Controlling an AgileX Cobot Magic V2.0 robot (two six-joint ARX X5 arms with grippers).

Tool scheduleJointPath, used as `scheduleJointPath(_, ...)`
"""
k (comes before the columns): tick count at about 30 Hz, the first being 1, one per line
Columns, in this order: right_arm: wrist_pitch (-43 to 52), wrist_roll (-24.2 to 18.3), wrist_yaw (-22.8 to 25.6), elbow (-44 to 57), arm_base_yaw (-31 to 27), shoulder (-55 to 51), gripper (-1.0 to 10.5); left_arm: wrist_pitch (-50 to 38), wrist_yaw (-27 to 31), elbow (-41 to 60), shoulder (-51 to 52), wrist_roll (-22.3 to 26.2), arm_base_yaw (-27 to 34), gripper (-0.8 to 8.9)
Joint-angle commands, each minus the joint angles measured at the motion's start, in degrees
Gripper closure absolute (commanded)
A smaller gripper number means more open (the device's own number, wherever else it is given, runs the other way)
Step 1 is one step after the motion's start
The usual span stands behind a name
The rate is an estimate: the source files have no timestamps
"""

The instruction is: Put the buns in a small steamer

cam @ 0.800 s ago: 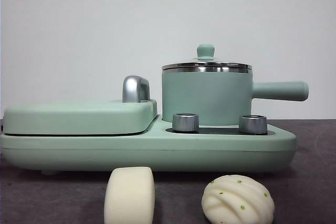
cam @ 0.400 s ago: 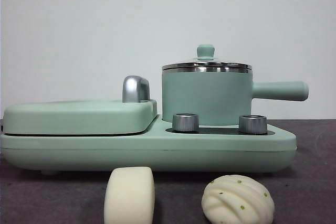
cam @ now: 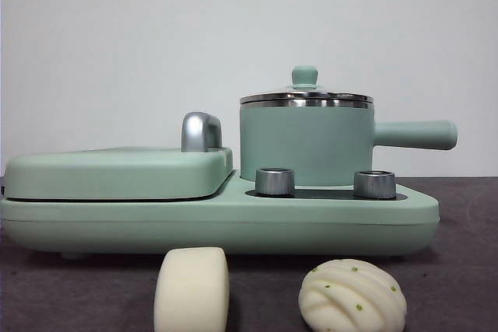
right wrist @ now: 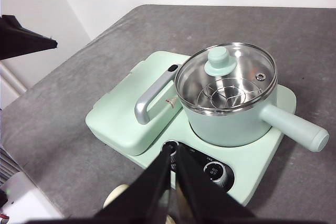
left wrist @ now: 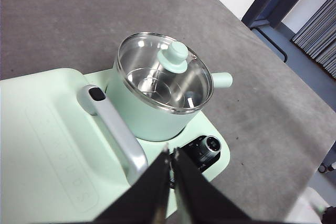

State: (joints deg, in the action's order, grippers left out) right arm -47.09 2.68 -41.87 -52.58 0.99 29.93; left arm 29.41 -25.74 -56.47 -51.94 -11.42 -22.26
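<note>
The small steamer (cam: pixel 306 141) is a mint-green pot with a side handle and a glass lid with a green knob (cam: pixel 304 77). It stands lidded on the right of the cooker base. The smooth bun (cam: pixel 191 289) and the ridged, green-specked bun (cam: pixel 352 295) lie on the table in front of the base. My left gripper (left wrist: pixel 170 153) is shut and empty, high above the base, short of the steamer (left wrist: pixel 157 98). My right gripper (right wrist: pixel 172 150) is shut and empty, high above the knobs in front of the steamer (right wrist: pixel 231 114). An edge of the smooth bun (right wrist: pixel 112 198) shows beside its jaws.
A flat mint-green lidded griddle (cam: pixel 117 172) with a steel handle (cam: pixel 201 131) fills the left of the base (cam: pixel 218 227). Two steel knobs (cam: pixel 275 181) sit in front of the pot. The pot handle (cam: pixel 416 134) sticks out to the right. The table is dark grey.
A small dark tip showed at the top left edge of the front view half a second ago and is gone now. The buns and steamer have not moved.
</note>
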Motion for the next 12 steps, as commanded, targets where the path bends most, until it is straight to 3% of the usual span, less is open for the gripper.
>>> scheduleJointPath(1,0.5,-1.0,0.0,-0.7,0.1,0.3,7.9,-0.7,-0.4,-1.3,-0.9,1.9,-0.2,6.15)
scheduleJointPath(4,0.6,-1.0,0.1,-0.7,0.1,0.3,6.1,-0.7,-0.4,-1.3,-1.0,1.9,-0.2,3.95)
scheduleJointPath(6,0.6,-1.0,0.1,-0.7,0.1,0.3,5.3,-0.7,-0.4,-1.3,-1.0,1.9,-0.2,3.12)
scheduleJointPath(12,0.7,-1.0,0.1,-0.7,0.1,0.3,5.1,-0.7,-0.4,-1.3,-1.5,1.5,-0.3,2.95)
